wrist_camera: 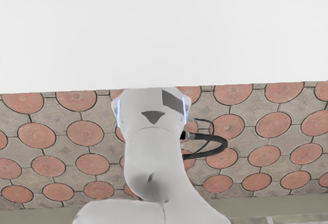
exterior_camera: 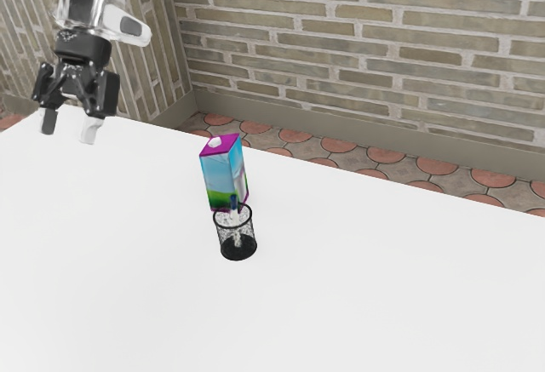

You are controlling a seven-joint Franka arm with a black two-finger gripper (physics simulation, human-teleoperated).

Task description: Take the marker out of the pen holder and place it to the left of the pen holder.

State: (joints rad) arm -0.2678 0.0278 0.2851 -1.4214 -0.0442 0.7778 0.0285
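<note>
Inside the holder (exterior_camera: 238, 250), the marker (exterior_camera: 234, 205) stands.
Well apart from the holder, the gripper (exterior_camera: 68, 128) hangs spread and empty; likely approach stage, next needing alignment above the marker.

From where I stand, taking twelve o'clock as the top of the exterior view, a smooth white table (exterior_camera: 366, 295) spreads out in front of me. Measured from the pen holder (exterior_camera: 247, 232), its far edge slants from a corner at about ten o'clock down towards three. The holder is a round black mesh cup, standing upright on its dark base. Near it, between eleven and twelve o'clock, stands an upright carton (exterior_camera: 219, 176), blue and green with a purple top and a white cap (exterior_camera: 215, 142); I can't tell whether the two touch.
</note>
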